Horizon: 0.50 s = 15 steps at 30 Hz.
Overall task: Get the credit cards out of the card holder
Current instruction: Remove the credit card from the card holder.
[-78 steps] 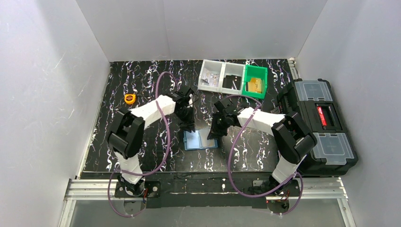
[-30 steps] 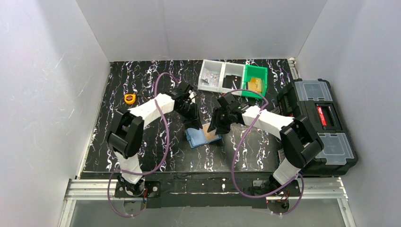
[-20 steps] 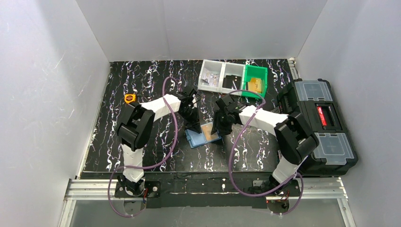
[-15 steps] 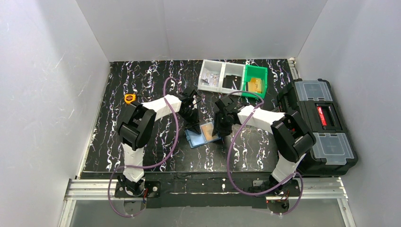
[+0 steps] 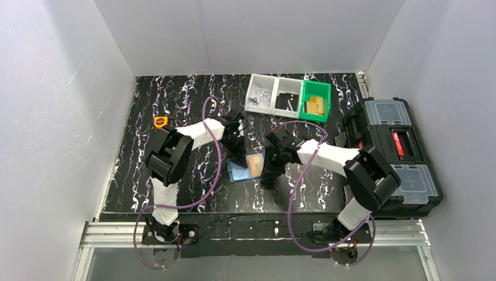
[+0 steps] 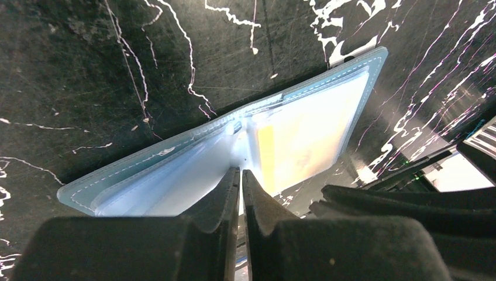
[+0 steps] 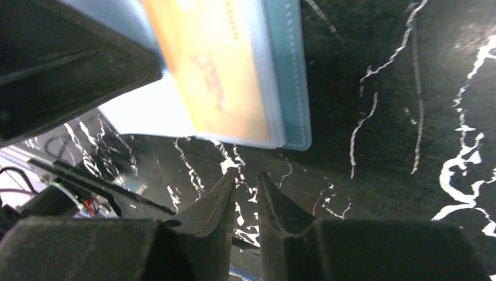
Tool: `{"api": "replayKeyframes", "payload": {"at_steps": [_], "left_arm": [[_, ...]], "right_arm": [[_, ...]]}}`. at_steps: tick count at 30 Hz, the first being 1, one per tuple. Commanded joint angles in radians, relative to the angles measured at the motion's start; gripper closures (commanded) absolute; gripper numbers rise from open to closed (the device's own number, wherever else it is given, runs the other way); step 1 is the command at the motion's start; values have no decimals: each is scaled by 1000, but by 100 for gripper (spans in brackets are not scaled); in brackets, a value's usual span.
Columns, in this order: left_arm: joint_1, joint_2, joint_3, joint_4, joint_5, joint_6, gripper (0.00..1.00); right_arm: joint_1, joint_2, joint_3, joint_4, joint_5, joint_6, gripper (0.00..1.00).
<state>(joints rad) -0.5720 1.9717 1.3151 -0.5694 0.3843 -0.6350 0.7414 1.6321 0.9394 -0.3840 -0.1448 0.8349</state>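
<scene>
Top external view shows us the card holder (image 5: 241, 171) lying open on the black marbled worktop (image 5: 175, 105) between the two arms, its long axis running roughly left to right and tipped a little away at the right end. An orange-yellow card (image 6: 301, 132) sits under the clear sleeve of the right-hand half, which we judge puts it nearer the right arm. From the left wrist we see the left tool (image 6: 240, 175) with its fingers drawn together to a thin slit, the tips down at the holder's central fold. Whether they pinch a sleeve or only press on it we cannot tell. From the right wrist, the right tool (image 7: 245, 178) is likewise nearly closed with nothing between its fingers, and it hangs over bare worktop just off the holder's stitched edge. The card lies beyond that edge, straight ahead of the tips. We judge the coming pull turns on this: the card's free edge must face the right tool while the left pins the fold. The card carries faint print that we cannot read.
</scene>
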Motion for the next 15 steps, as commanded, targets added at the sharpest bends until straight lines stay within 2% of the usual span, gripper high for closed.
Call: {"api": "replayKeyframes", "payload": {"at_steps": [1, 10, 15], "left_arm": [[-15, 3, -36, -18, 6, 27, 95], [-17, 18, -60, -16, 11, 52, 96], [-20, 28, -49, -23, 16, 65, 96]], "right_arm": [[9, -55, -7, 21, -13, 28, 70], [-38, -18, 44, 6, 17, -5, 57], [-52, 30, 86, 12, 11, -27, 57]]}}
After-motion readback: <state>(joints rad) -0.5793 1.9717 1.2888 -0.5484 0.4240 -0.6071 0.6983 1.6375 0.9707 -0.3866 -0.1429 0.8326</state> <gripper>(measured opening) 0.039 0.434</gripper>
